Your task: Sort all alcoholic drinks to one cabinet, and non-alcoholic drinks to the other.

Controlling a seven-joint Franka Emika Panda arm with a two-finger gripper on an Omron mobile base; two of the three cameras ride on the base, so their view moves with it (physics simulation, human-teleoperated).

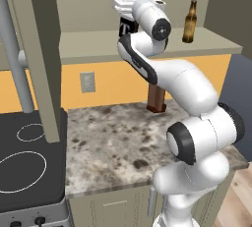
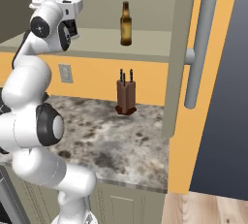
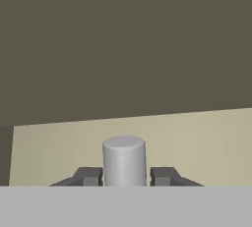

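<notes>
A square bottle [image 3: 124, 160] with a pale neck is sitting gripped between the fingers of the hand [image 3: 125, 176], which is closing tightly around it, held up inside an open cabinet over its shelf [image 1: 98, 44]. A brown beer bottle [image 1: 190, 22] is standing upright on that shelf, well to the right. Below, a knife block [image 2: 126, 97] is resting on the speckled counter [image 2: 121, 140].
</notes>
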